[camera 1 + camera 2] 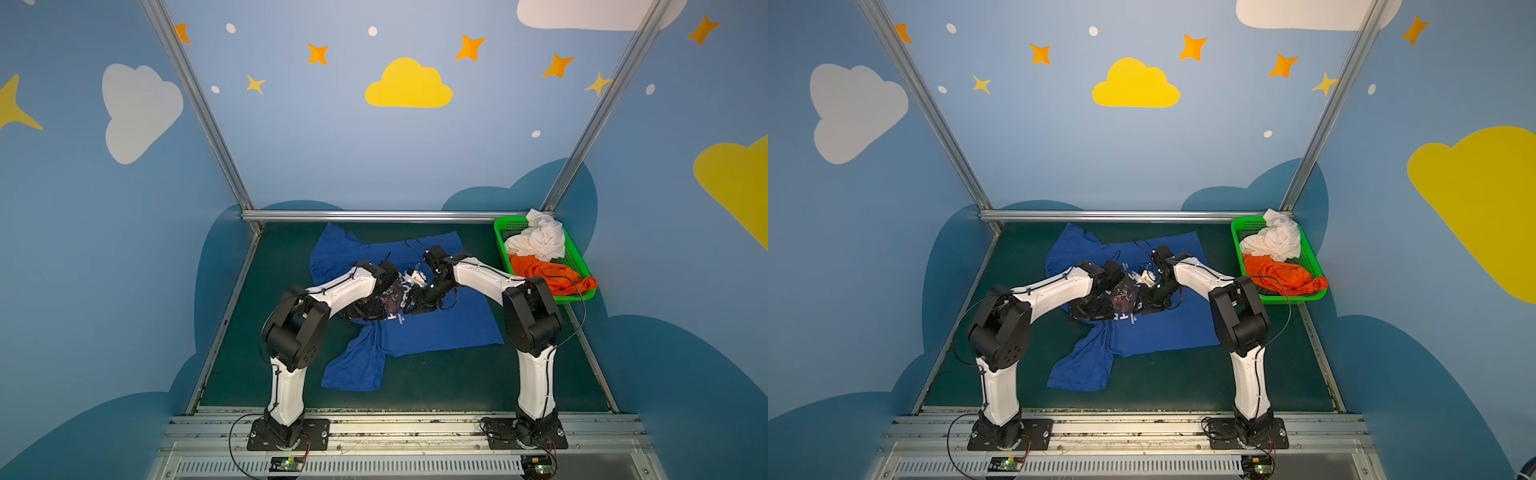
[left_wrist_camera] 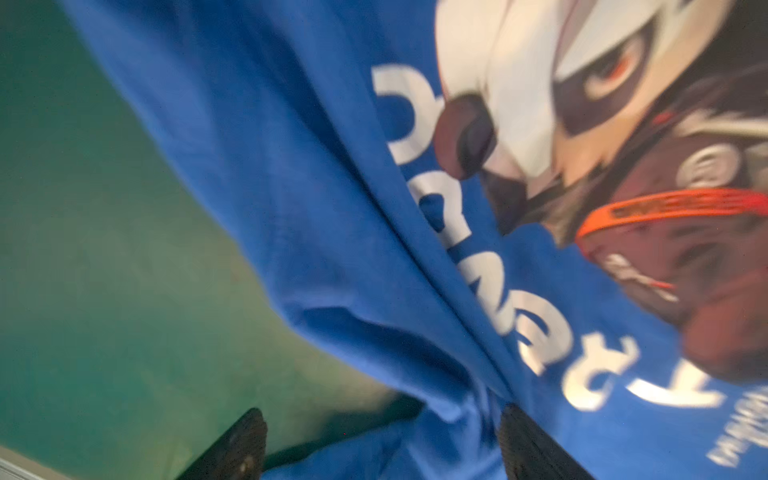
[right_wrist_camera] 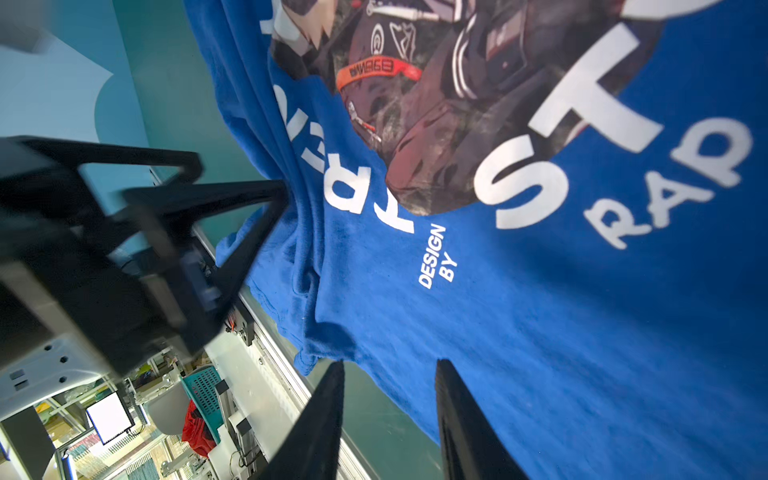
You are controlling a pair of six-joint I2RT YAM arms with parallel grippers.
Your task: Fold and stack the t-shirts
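blue t-shirt [image 1: 449,324] print half hidden (arms [image 1: 345,286]) | left claw [image 2: 380,411] spread | right claw [image 3: 390,363] part open

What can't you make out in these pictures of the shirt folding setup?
- Blue t-shirt print: in both top views the arms cover most of it.
- Its lettering, left wrist view: motion-blurred, cut off by the frame edge.
- Left tool: only its fingertips show, at the frame edge.
- White t-shirt and orange t-shirt: crumpled in the green basket, fronts hidden.
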